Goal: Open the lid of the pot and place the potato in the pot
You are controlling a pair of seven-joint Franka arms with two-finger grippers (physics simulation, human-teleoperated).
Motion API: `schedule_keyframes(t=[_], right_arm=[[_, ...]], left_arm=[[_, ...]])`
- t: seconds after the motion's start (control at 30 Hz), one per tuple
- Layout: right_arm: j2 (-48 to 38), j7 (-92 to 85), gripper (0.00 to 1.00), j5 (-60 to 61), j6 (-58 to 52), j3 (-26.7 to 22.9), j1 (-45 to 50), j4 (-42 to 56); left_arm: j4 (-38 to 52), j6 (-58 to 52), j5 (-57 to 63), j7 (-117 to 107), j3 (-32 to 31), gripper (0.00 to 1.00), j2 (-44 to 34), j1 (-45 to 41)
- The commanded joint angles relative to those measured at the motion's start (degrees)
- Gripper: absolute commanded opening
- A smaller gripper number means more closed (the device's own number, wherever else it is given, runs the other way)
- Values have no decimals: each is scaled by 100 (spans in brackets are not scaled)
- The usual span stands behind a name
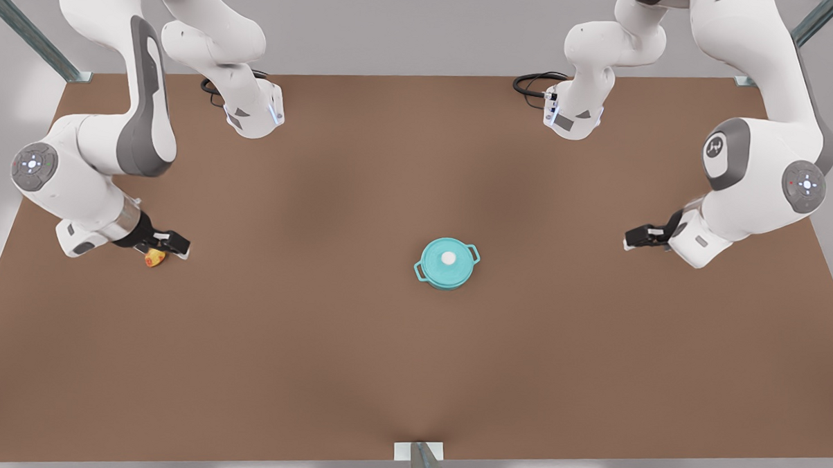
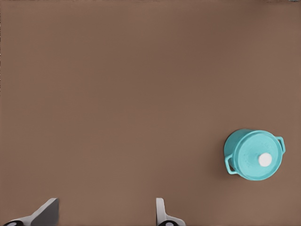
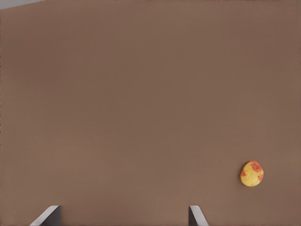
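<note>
The teal pot stands near the table's middle with the pot lid closed on it, white knob up. In the left wrist view the pot and lid lie far off to one side. My left gripper hovers open at the front view's right, well away from the pot; its fingertips hold nothing. The potato, yellow with red patches, lies on the table at the front view's left. My right gripper hangs open just beside it. The potato sits outside the right fingers.
The brown table stretches wide around the pot. Both arm bases with black cables stand at the far edge. A metal post rises at the near edge.
</note>
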Motion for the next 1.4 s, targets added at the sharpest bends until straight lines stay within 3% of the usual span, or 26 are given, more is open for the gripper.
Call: schedule_keyframes(t=[0.0,0.07,0.13,0.23,0.27,0.33,0.37,0.5,0.7,0.83,0.9,1.37], right_arm=[[-4,368,100,-164,34,30,6,16],[49,360,100,-181,26,21,-29,25],[67,333,100,-190,-238,4,-55,-19],[-12,325,100,-190,60,-32,-161,-555],[-425,316,100,-181,534,-40,-310,-1152],[-760,342,100,-181,1080,-119,-328,-1803],[-760,404,100,-181,1177,-199,-407,-1962],[-479,430,100,-190,2283,-251,-855,-2454],[418,571,100,-172,3584,-260,-1207,-2428],[673,887,100,-181,3945,-260,-1277,-2454],[919,878,100,-181,4297,-260,-1286,-2480],[1306,527,100,-208,5369,-260,-1637,-3148]], left_arm=[[12,257,55,-19,-10,100,1,-25],[82,257,108,-19,-186,100,1,-25],[65,257,486,-958,-933,100,1,-86],[82,248,732,-4069,-1048,100,369,-1790],[249,257,732,-4834,-1048,100,598,-2204],[1163,406,802,-5995,-1048,100,1477,-2679],[1181,837,1110,-6408,-1048,100,1723,-2820],[1506,1179,1303,-6540,-1039,100,2444,-2881],[1831,1487,1593,-6584,-1039,100,2989,-2951],[1700,1830,1699,-6602,-1039,100,3121,-3092],[1146,2481,1901,-6602,-1039,100,2989,-3127],[865,2630,2191,-6022,-1030,100,3068,-3154]])
